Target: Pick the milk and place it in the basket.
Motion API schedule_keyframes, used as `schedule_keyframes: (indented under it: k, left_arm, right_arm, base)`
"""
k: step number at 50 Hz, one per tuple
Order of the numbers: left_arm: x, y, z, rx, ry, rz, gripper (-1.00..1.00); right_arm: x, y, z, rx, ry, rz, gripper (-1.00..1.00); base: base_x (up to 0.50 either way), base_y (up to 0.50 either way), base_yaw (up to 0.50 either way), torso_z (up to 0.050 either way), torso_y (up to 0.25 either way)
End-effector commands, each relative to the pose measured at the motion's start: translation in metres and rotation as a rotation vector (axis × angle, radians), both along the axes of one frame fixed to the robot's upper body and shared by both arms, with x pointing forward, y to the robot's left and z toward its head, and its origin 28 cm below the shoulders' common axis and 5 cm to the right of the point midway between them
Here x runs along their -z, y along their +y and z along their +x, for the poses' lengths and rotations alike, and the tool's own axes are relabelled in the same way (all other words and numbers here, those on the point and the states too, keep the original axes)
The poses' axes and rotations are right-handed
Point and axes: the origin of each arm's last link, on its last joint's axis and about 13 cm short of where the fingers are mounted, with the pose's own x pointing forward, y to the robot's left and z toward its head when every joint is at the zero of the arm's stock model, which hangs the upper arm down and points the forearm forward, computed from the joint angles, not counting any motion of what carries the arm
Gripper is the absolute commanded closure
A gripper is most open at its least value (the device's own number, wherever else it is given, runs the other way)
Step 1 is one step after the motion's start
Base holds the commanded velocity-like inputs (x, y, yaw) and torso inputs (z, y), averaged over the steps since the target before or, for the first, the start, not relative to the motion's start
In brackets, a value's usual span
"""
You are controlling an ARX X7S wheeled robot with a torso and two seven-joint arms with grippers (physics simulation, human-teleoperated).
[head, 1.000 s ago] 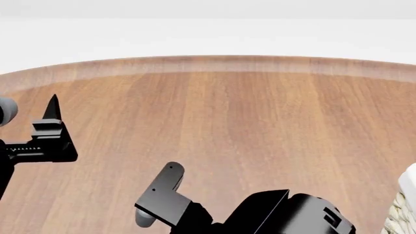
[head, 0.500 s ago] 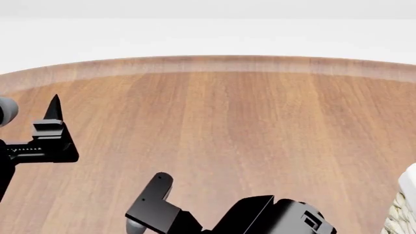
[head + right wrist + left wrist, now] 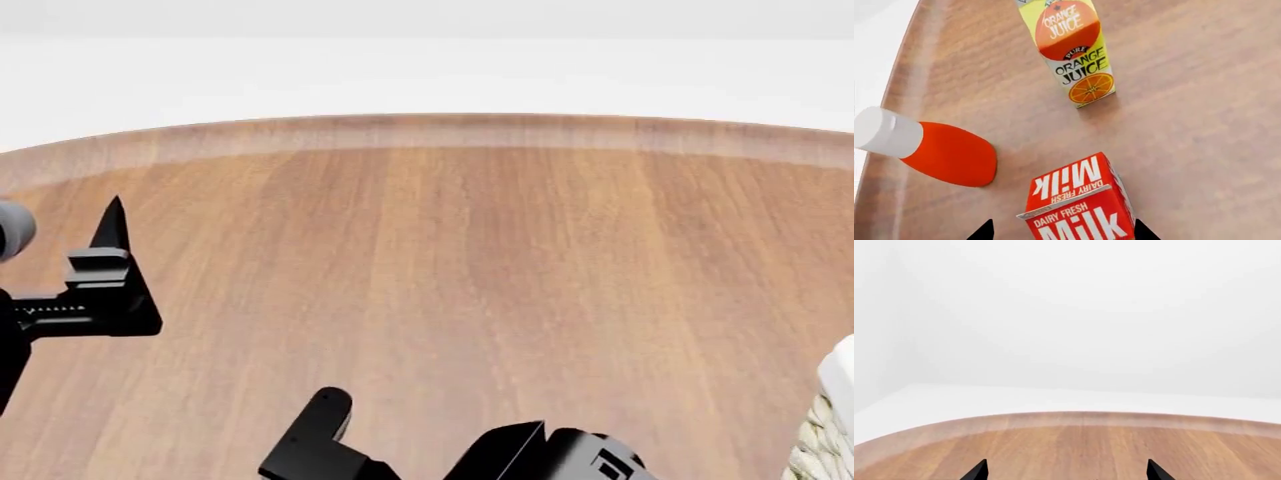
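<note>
The right gripper [image 3: 1062,232] is hovering spread wide over the milk [image 3: 1077,202], whose red top is sitting between its fingertips [image 3: 983,231], ungrasped. An orange juice carton [image 3: 1069,50] is standing at the milk's 12 o'clock, a red bottle [image 3: 927,147] standing at its 10 o'clock. The left gripper [image 3: 1066,471] is idling released above the table [image 3: 1087,445], while the basket [image 3: 827,420] is peeking in at the head view's 4 o'clock edge.

The head camera is looking down over the table [image 3: 507,260], the left wrist camera is facing low across it, and the right wrist camera is peering down close.
</note>
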Motion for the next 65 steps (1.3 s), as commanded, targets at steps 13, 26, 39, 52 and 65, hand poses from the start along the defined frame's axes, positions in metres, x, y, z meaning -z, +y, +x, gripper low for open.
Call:
schedule_keyframes:
  k: [13, 26, 39, 52, 65]
  left_arm:
    - [0.005, 0.001, 0.000, 0.009, 0.010, -0.002, -1.00]
    - [0.006, -0.001, -0.003, 0.021, 0.011, -0.001, -1.00]
    - [0.007, -0.001, -0.004, 0.026, 0.012, -0.005, -1.00]
    - [0.009, -0.001, -0.004, 0.030, 0.018, -0.003, -1.00]
    - [0.008, -0.001, -0.004, 0.029, 0.016, -0.001, -1.00]
  right_arm:
    - [0.011, -0.003, 0.006, 0.018, 0.021, -0.021, -1.00]
    - [0.018, -0.003, 0.012, 0.027, 0.035, -0.030, -1.00]
    - [0.020, -0.001, 0.013, 0.018, 0.046, -0.038, -1.00]
    - [0.020, 0.000, 0.015, 0.025, 0.023, -0.038, 1.00]
    - [0.006, -0.006, 0.018, 0.120, -0.073, -0.009, 1.00]
  base:
    - [0.00, 0.00, 0.00, 0.000, 0.000]
    - [0.00, 0.00, 0.00, 0.000, 0.000]
    - [0.00, 0.00, 0.00, 0.000, 0.000]
    - [0.00, 0.00, 0.00, 0.000, 0.000]
    - [0.00, 0.00, 0.00, 0.000, 0.000]
